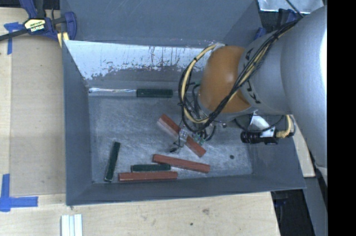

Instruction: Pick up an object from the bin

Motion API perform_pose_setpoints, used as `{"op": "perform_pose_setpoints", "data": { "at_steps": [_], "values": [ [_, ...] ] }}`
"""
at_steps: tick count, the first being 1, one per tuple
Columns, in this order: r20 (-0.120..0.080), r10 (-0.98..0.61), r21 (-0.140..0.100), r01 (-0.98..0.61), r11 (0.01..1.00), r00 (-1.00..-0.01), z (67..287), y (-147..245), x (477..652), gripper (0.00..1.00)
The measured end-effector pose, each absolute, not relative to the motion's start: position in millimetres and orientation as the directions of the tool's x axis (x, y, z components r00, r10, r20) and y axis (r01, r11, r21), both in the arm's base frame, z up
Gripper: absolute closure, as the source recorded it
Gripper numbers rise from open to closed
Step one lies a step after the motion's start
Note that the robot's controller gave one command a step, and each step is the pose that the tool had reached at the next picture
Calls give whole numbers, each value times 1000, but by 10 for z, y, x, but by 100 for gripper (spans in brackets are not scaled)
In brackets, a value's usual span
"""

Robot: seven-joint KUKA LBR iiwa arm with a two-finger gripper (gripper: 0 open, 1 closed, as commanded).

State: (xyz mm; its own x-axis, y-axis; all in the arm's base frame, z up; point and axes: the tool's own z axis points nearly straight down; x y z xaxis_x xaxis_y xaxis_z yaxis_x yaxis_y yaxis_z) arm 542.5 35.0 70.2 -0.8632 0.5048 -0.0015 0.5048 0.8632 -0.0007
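Note:
My gripper point(179, 142) is low in the middle of the bin, under the arm's orange cover. Its tip is down on a long red-brown block point(168, 124) that lies slanted from upper left to lower right. Part of this block is hidden by the gripper. Just below it lies a long red-brown bar point(181, 163), tilted slightly. A small dark green bar point(143, 167) sits to the left of that bar's end.
Another red-brown bar point(147, 176) lies along the front wall. A dark green stick point(113, 161) stands lengthwise at the front left. A dark green piece with a clear end point(154, 93) rests against the back wall. The arm covers the bin's right side.

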Motion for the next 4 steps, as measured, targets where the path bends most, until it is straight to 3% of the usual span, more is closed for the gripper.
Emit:
{"op": "perform_pose_setpoints", "data": {
  "at_steps": [1,2,4],
  "values": [
    [-5,504,1,504,864,-864,717,359,5436,100],
    [-4,505,2,505,863,-863,815,354,5445,100],
    [-6,502,3,502,865,-865,1555,342,5470,100]
  ]
}}
